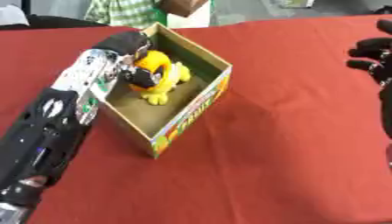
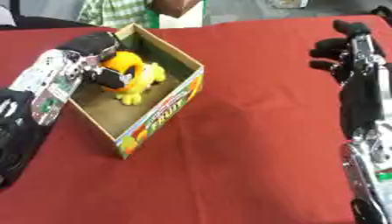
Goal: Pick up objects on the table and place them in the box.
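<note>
A yellow plush toy (image 1: pixel 165 76) with an orange top sits inside the open cardboard box (image 1: pixel 195 107) on the red table. My left hand (image 1: pixel 138 65) reaches over the box's left wall, its black fingers curled round the toy's upper part. My right hand (image 2: pixel 348 50) hovers at the right edge, well away from the box, fingers relaxed and holding nothing.
The box has a colourful printed front wall (image 2: pixel 165 111). Red tablecloth (image 1: pixel 291 144) spreads wide to the right and in front of the box. A person in a checked shirt stands beyond the far edge, holding a brown box.
</note>
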